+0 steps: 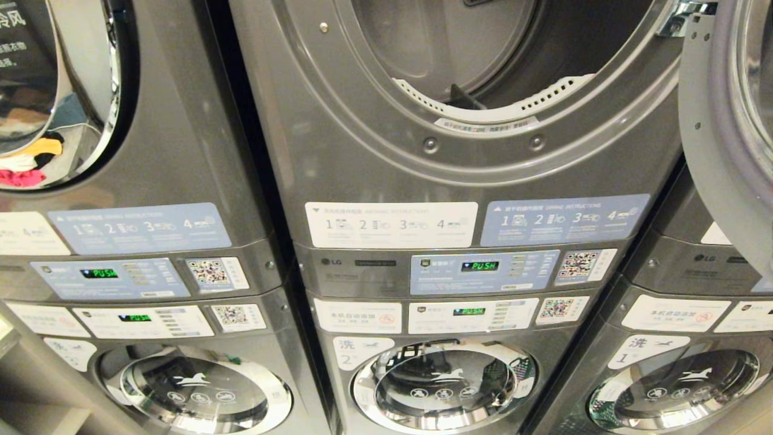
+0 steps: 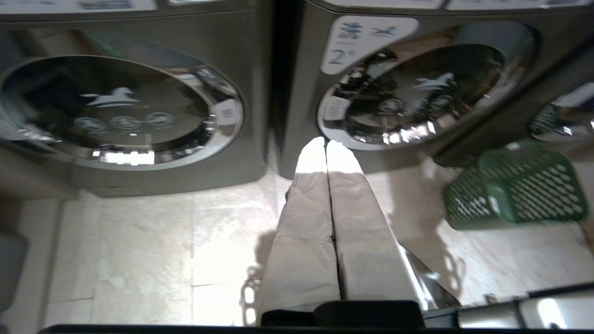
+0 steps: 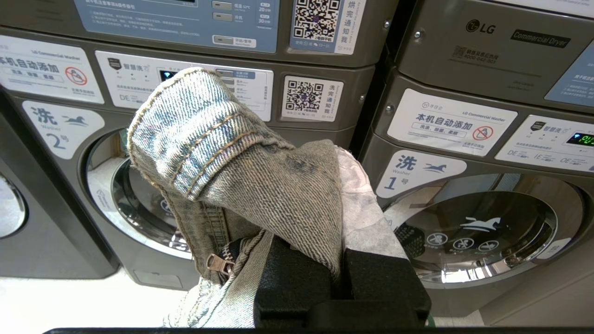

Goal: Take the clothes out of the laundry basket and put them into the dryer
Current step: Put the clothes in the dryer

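Observation:
The dryer [image 1: 483, 54] stands open at the top middle of the head view, its grey drum showing no clothes, and its door [image 1: 724, 121] is swung out to the right. Neither arm shows in that view. My right gripper [image 3: 335, 185] is shut on a pair of faded blue jeans [image 3: 260, 176], which drape over one finger in front of the lower washers. My left gripper [image 2: 326, 146] is shut and empty, its white-covered fingers pressed together above the tiled floor. The green laundry basket [image 2: 515, 185] sits on the floor to one side of it; its inside is hidden.
Stacked grey machines fill the wall, with closed round washer doors [image 1: 444, 383] below the control panels. The neighbouring upper machine on the left holds coloured clothes [image 1: 30, 163] behind its door. Pale floor tiles [image 2: 139, 241] lie in front of the washers.

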Available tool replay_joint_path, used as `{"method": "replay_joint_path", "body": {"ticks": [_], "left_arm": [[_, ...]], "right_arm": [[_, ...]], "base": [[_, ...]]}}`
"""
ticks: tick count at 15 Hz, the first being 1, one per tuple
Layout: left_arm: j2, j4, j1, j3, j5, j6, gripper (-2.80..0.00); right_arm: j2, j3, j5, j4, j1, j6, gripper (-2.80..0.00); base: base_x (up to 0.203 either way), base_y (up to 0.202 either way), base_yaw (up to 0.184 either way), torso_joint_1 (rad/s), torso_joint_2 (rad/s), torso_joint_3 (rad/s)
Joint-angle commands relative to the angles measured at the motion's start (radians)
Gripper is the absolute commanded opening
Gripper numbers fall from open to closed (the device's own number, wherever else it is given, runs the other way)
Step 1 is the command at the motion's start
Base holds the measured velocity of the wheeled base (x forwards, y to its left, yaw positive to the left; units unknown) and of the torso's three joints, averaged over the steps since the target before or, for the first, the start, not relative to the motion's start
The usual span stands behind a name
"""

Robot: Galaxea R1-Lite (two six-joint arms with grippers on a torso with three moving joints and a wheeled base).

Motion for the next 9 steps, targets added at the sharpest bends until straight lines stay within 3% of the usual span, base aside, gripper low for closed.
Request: {"method": "replay_joint_path", "body": {"ticks": [1, 4, 5, 7, 9], "left_arm": [[-0.168, 0.039, 0.0, 0.0, 0.063, -0.001, -2.8], [-0.338, 0.093, 0.028, -0.003, 0.121, 0.015, -2.8], [-0.399, 0.116, 0.034, -0.006, 0.123, 0.04, -2.8], [-0.444, 0.14, 0.04, -0.008, 0.081, 0.18, -2.8], [-0.444, 0.141, 0.041, -0.008, 0.081, 0.175, -2.8]], "right_arm": [[0.0, 0.0, 0.001, 0.0, 0.0, -0.005, -2.8], [0.0, 0.0, 0.008, 0.0, 0.0, -0.002, -2.8], [0.0, 0.0, 0.009, 0.0, 0.0, -0.004, -2.8], [0.0, 0.0, 0.01, 0.0, 0.0, -0.004, -2.8], [0.0, 0.0, 0.01, 0.0, 0.0, -0.006, -2.8]], "base": [[0.0, 0.0, 0.0, 0.0, 0.0, 0.0], [0.0, 0.0, 0.0, 0.0, 0.0, 0.0], [0.0, 0.0, 0.0, 0.0, 0.0, 0.0], [0.0, 0.0, 0.0, 0.0, 0.0, 0.0], [0.0, 0.0, 0.0, 0.0, 0.0, 0.0]]}}
